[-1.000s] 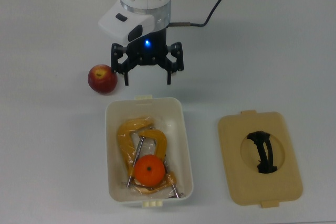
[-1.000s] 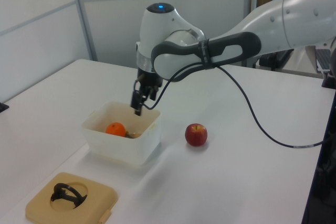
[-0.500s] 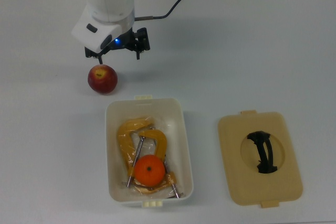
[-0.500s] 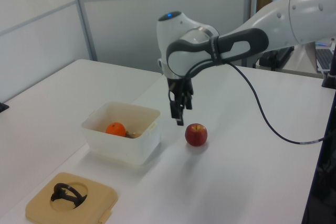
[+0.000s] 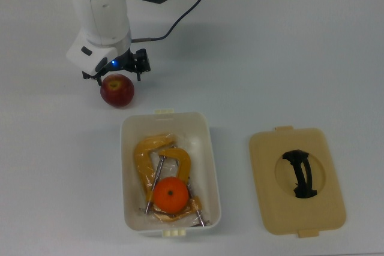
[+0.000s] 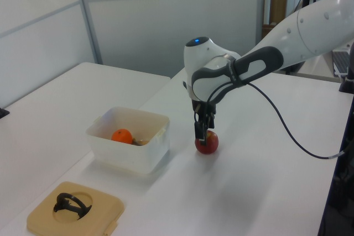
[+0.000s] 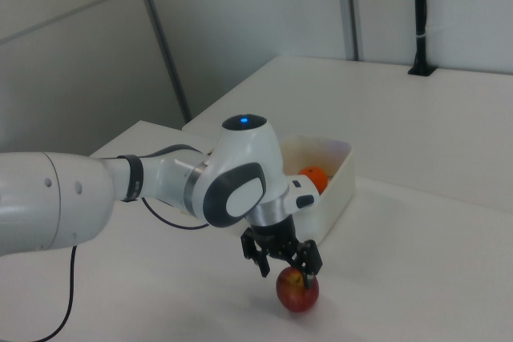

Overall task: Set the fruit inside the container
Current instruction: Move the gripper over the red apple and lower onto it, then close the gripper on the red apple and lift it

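On the white counter (image 5: 300, 58), my tool (image 7: 282, 260) hangs spread wide over the red fruit (image 5: 117, 90); the orange fruit (image 5: 171, 195) lies in the container (image 5: 211, 166).

No text, label, brand, number or sign can be read in any of the three views. The white robot arm (image 5: 99, 10) in the upper left of the top view bears only a blue light, and the white rectangular plastic tub (image 5: 209, 166) and flat tan lid (image 5: 264, 178) lower in the frame are unmarked
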